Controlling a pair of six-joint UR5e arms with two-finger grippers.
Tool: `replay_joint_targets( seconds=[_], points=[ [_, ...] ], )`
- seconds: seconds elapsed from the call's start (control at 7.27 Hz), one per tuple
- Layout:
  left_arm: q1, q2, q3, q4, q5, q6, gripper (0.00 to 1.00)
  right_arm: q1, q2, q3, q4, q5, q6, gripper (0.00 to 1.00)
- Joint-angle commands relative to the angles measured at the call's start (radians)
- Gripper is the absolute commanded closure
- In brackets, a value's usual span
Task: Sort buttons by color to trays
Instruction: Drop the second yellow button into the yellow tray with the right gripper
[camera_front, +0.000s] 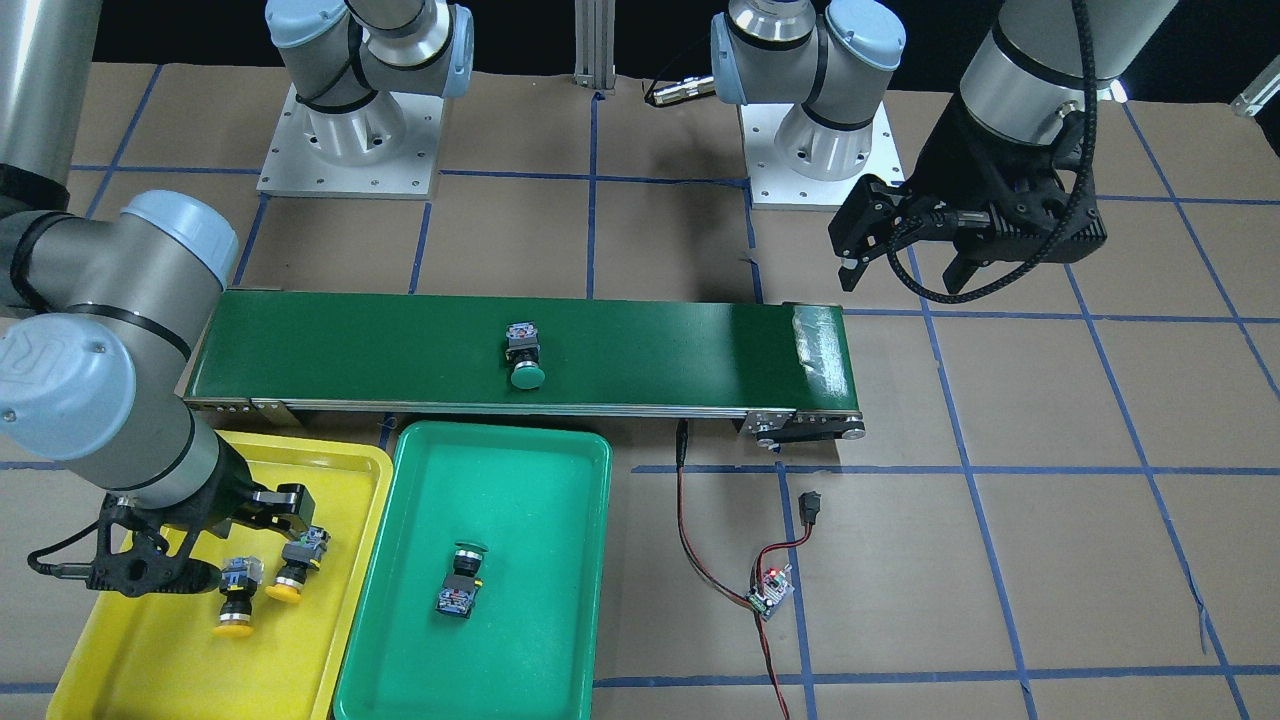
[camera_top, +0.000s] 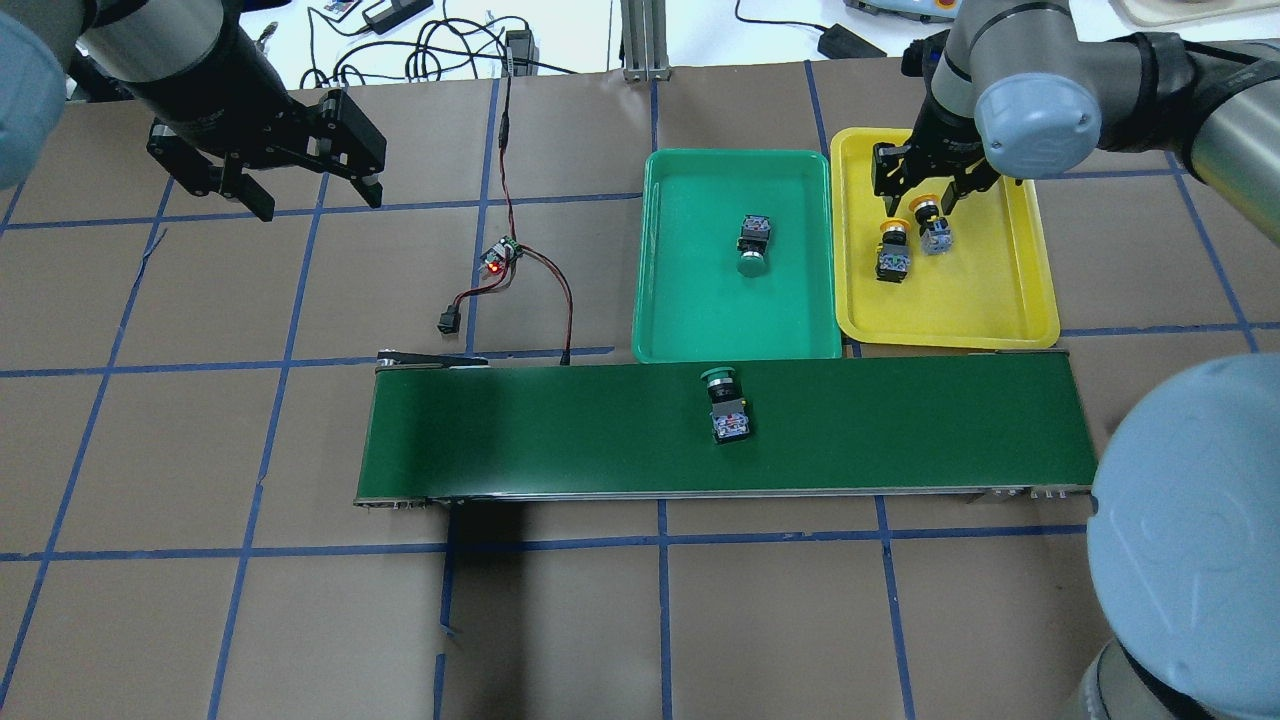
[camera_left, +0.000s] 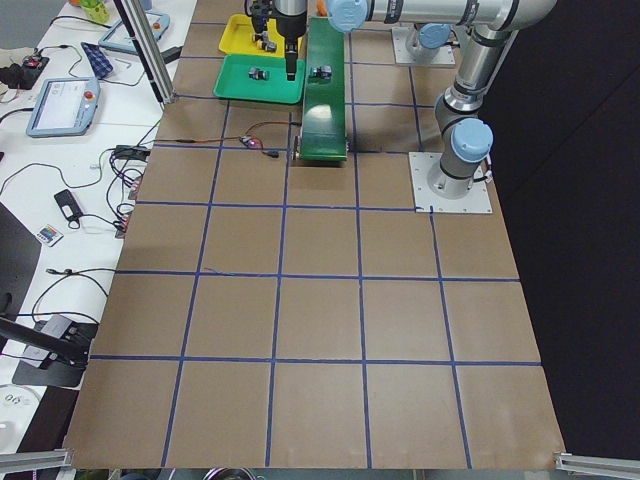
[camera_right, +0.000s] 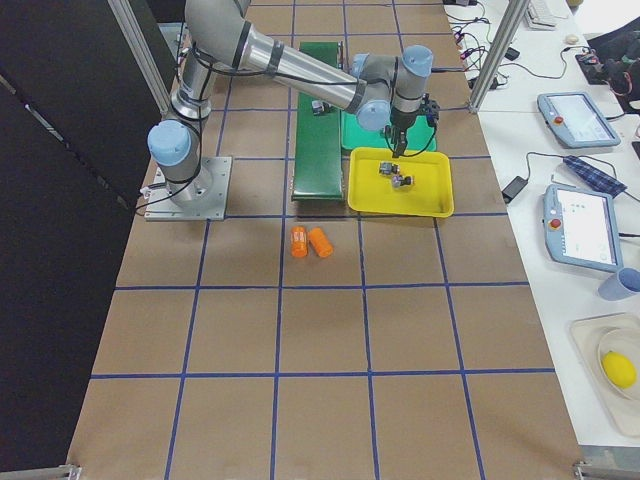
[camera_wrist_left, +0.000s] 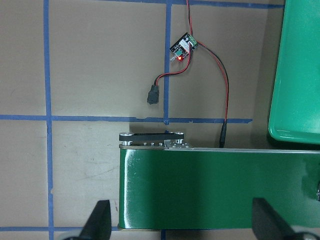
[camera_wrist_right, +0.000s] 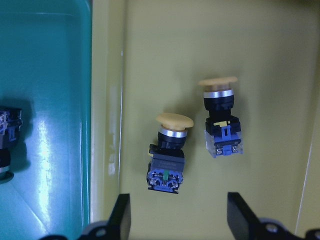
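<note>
- The right gripper (camera_wrist_right: 179, 200) hung over the yellow tray (camera_top: 1000, 300), its jaws spread wide and holding nothing.
- Two yellow buttons (camera_wrist_right: 167, 155) (camera_wrist_right: 221, 120) lay on their sides in that tray, side by side but apart, below the gripper.
- The green tray (camera_top: 700, 310) sat just left of the yellow one, with one green button (camera_top: 752, 245) lying on its side near the middle.
- The other green button (camera_top: 724, 405) lay on the belt (camera_top: 550, 430), which ran along the near edges of both trays.
- The left gripper (camera_top: 318, 198) hovered over bare table at the far left, jaws apart and empty.
- A small circuit board (camera_top: 500, 255) with red and black wires lay left of the green tray.
</note>
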Motion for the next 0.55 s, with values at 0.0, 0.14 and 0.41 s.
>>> replay_joint_targets(
  seconds=[0.0,0.14,0.41],
  points=[
    [0.0,0.002,0.0,-0.001,0.0,0.0,0.0,0.007,-0.164,0.027,0.179,0.003,0.0,0.0],
    [0.0,0.002,0.0,-0.001,0.0,0.0,0.0,0.007,-0.24,0.102,0.189,0.001,-0.027,0.0],
    [-0.002,0.002,0.0,-0.001,0.0,0.0,0.0,0.008,-0.424,0.334,0.147,0.012,-0.056,0.1]
  ],
)
